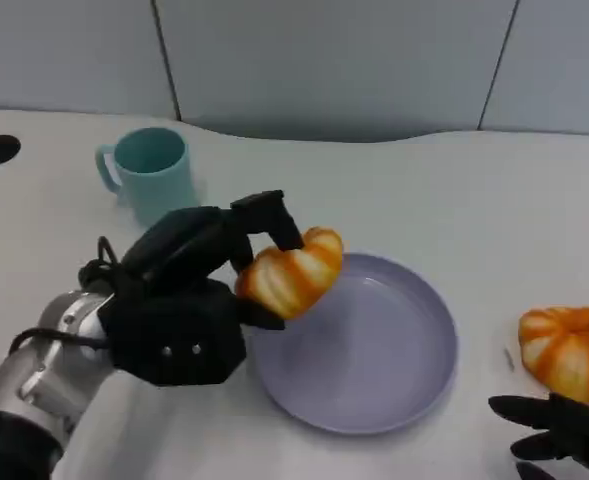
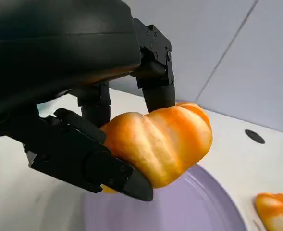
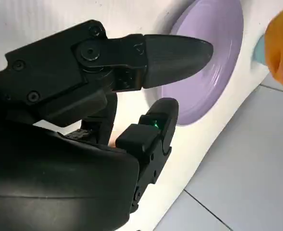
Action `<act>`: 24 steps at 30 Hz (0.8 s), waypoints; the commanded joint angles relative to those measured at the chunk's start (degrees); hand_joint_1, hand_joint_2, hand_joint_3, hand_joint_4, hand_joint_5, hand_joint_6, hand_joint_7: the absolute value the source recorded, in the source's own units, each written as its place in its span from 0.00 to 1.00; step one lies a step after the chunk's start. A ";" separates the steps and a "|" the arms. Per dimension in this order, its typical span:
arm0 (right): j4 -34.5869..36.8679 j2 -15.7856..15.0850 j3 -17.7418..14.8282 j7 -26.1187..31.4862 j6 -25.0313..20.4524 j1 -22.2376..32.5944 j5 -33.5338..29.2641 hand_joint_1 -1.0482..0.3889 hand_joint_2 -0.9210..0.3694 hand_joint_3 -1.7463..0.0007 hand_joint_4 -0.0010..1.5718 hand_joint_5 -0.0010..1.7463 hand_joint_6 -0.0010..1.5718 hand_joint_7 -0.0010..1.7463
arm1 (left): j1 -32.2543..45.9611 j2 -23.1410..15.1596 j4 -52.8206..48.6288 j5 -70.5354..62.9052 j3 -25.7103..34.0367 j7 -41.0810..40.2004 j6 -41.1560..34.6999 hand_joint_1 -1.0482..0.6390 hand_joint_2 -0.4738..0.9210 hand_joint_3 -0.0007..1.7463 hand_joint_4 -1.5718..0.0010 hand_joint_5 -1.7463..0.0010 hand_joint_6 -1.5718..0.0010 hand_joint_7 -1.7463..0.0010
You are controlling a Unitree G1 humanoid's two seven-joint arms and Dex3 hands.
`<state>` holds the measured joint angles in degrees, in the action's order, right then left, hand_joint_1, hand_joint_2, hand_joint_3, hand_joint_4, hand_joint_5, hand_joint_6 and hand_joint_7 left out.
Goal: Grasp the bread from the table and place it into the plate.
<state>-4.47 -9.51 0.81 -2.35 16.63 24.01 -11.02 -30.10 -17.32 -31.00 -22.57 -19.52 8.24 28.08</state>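
The left hand (image 1: 189,300) holds the bread roll (image 1: 289,272) over the purple plate's (image 1: 414,390) far-left rim (right hand (image 1: 564,432) idle, fingers apart), so lowering and release should come next

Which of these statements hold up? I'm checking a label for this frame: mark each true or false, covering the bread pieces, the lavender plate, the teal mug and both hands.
1. The left hand holds a golden-orange glazed bread roll. True.
2. That roll already lies flat in the round lavender plate. False: it is in the hand's grip, above the plate's far-left rim.
3. A second orange striped bread piece lies on the white table, to the right of the plate. True.
4. The right hand grips the second bread piece. False: its fingers are spread near that piece, holding nothing.
5. The teal ceramic mug stands inside the plate. False: it stands on the table, behind the left hand, apart from the plate.
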 commanded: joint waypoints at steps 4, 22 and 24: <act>-0.10 -0.33 -0.53 0.53 -0.38 0.19 -0.29 0.44 0.00 0.73 0.29 0.55 0.44 0.15 | -5.93 3.51 -7.47 -3.80 -3.61 -0.43 5.60 0.53 0.99 0.04 0.43 0.00 0.63 0.00; 0.38 -0.45 -0.07 0.51 0.46 0.29 -0.62 0.43 0.00 0.73 0.29 0.57 0.44 0.15 | -16.17 10.59 -25.19 -17.26 -13.92 -8.23 8.54 0.53 0.93 0.06 0.33 0.00 0.53 0.00; 0.24 -0.48 -0.07 0.58 0.46 0.34 -0.81 0.43 0.00 0.73 0.28 0.57 0.44 0.15 | -17.28 10.30 -26.41 -19.30 -15.56 -8.62 8.67 0.51 0.93 0.07 0.34 0.00 0.54 0.00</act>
<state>-4.03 -9.49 1.06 -2.09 16.89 23.87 -11.76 -44.50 -6.05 -55.92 -39.50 -33.45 1.01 36.26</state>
